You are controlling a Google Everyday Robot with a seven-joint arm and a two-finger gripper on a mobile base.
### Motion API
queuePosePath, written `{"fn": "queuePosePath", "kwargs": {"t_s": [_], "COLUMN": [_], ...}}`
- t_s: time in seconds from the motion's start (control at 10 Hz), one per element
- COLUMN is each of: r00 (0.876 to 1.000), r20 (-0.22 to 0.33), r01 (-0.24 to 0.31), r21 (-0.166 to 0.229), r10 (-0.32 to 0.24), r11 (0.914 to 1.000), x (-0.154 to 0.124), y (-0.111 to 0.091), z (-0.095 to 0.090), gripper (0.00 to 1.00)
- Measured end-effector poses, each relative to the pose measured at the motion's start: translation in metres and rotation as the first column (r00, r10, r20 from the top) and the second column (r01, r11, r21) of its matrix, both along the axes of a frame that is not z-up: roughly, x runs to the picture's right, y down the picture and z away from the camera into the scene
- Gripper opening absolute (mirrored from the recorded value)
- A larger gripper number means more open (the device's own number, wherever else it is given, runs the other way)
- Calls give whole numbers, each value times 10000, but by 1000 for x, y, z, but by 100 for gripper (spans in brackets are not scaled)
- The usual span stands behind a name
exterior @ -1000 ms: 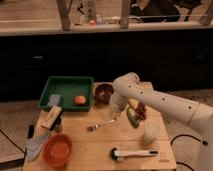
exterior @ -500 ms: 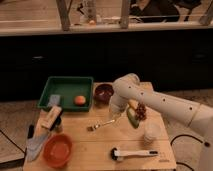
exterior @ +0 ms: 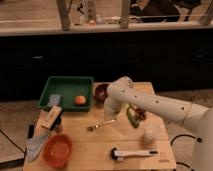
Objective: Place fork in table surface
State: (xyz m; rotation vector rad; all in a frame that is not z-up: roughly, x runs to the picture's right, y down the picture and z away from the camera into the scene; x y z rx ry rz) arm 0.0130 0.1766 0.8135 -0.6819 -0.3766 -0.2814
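Note:
The fork point(exterior: 100, 125) is a slim silvery piece near the middle of the light wooden table surface point(exterior: 95, 155), tines pointing left and low, handle rising to the right. My gripper point(exterior: 112, 117) hangs from the white arm point(exterior: 150, 102) that reaches in from the right. It is near the fork's handle end but does not hold it. I cannot tell whether the tines touch the wood.
A green tray point(exterior: 65, 81) at the back left holds an orange fruit point(exterior: 80, 100). A dark red bowl point(exterior: 101, 91) stands behind the gripper. A green item with grapes point(exterior: 135, 116), a white cup point(exterior: 151, 133), a white-handled brush point(exterior: 134, 153), an orange bowl point(exterior: 57, 148) and a blue-grey cloth point(exterior: 35, 146) lie around.
The arm has shifted slightly left and down. The fork has stayed at nearly the same spot near the table's middle.

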Motion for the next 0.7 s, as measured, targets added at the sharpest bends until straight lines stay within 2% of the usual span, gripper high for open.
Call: {"fn": "queuePosePath", "kwargs": {"t_s": [0.2,0.7], "r00": [9999,9997], "r20": [-128,-216], "r01": [-71,-106], "r21": [103,31], "r10": [73,107], "r11": [9999,9999], "x": [-3,-10], "y": [10,28], "z": [10,28], "gripper": [80,80]}}
